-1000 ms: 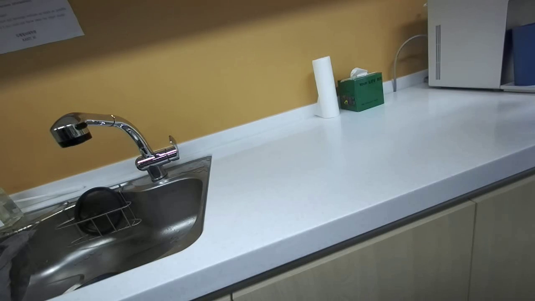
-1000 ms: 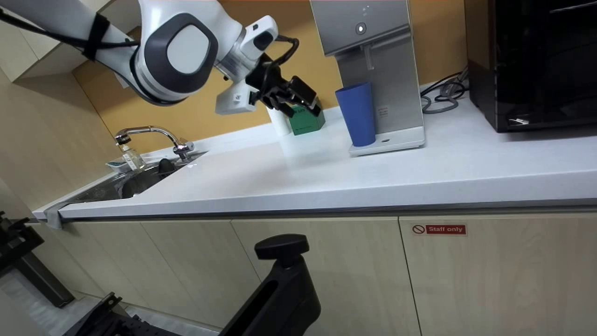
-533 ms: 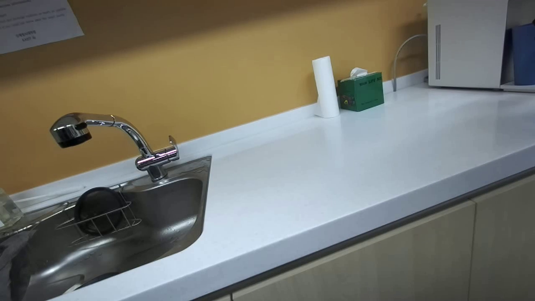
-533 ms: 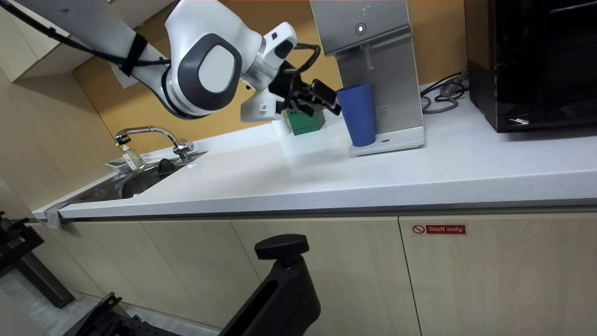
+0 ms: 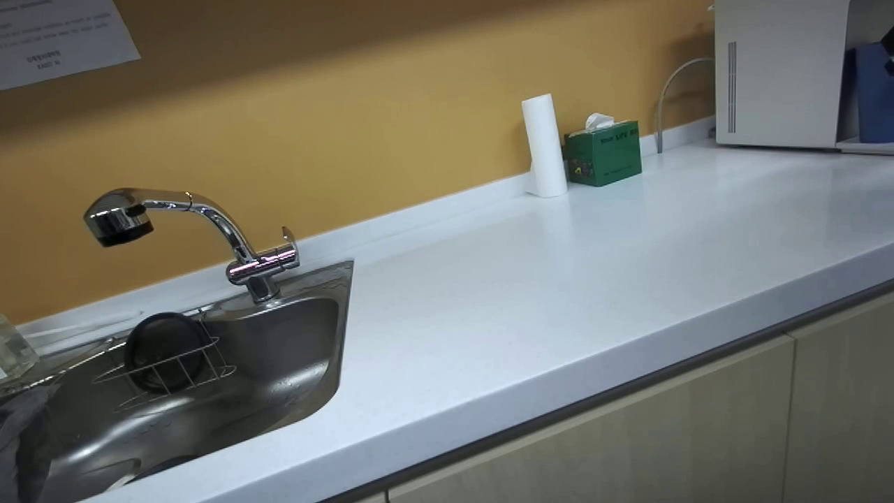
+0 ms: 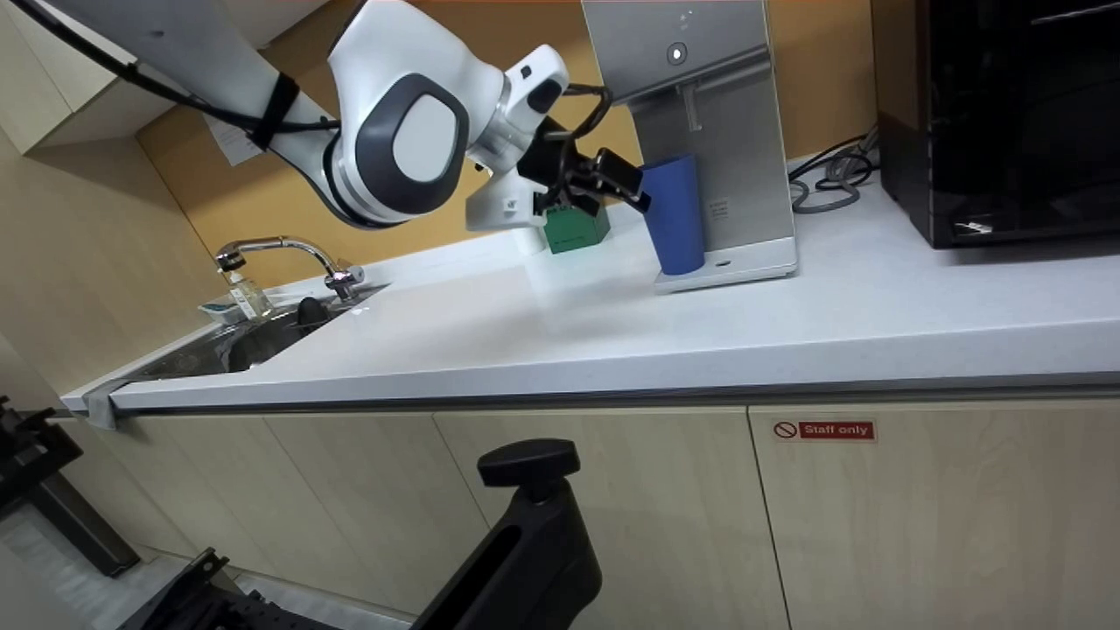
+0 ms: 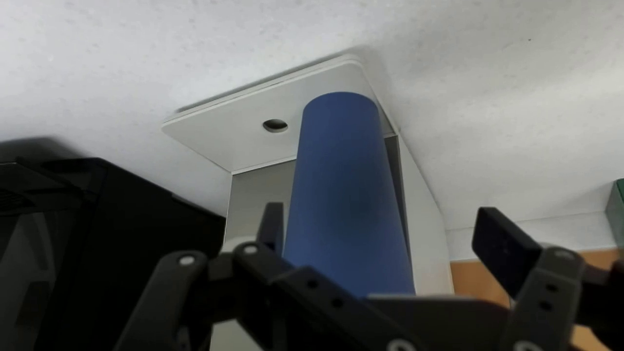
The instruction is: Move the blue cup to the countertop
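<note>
The blue cup (image 6: 675, 219) stands upright on the base of a grey water dispenser. It also shows in the wrist view (image 7: 343, 185) and, partly cut off, in an exterior view (image 5: 874, 98). My gripper (image 6: 626, 185) is at the cup's upper side, with the fingers open. In the wrist view the gripper (image 7: 378, 226) has one finger close to the cup's left side and the other well apart on the right; how far the fingers reach round it I cannot tell. The glossy white countertop (image 6: 490, 324) runs under the dispenser and shows in both exterior views (image 5: 559, 279).
The dispenser (image 6: 752, 175) stands right behind the cup. A black appliance (image 6: 1006, 131) is to its right. A green tissue box (image 5: 604, 154) and a paper roll (image 5: 545, 147) stand along the wall. A steel sink (image 5: 279, 349) with a faucet (image 5: 216, 223) is at the far end.
My gripper has moved right and slightly down in an exterior view, from apart from the cup to right at its upper side. The cup has not moved.
</note>
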Controlling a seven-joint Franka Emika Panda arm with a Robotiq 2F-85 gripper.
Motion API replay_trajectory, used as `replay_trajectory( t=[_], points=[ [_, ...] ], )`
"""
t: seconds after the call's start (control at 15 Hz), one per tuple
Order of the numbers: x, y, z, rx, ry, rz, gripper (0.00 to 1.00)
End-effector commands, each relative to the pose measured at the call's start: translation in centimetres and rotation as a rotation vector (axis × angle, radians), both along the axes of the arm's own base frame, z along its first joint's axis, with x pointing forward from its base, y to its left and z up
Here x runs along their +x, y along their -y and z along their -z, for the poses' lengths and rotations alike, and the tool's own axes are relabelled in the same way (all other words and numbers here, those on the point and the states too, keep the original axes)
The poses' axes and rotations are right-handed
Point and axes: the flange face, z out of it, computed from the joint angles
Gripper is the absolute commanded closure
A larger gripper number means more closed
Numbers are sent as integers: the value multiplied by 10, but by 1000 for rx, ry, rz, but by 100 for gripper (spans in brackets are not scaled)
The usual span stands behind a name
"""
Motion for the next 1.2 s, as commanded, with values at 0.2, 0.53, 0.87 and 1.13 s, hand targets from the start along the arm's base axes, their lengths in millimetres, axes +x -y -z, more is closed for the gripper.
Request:
replay_trajectory(
  t=[0.2, 0.53, 0.87, 1.13],
  points=[
    [14, 13, 7, -33, 25, 4, 0],
    [31, 8, 18, -39, 47, -22, 0],
    [43, 24, 13, -68, 86, -1, 0],
    [51, 38, 6, -84, 106, 23, 0]
  ],
)
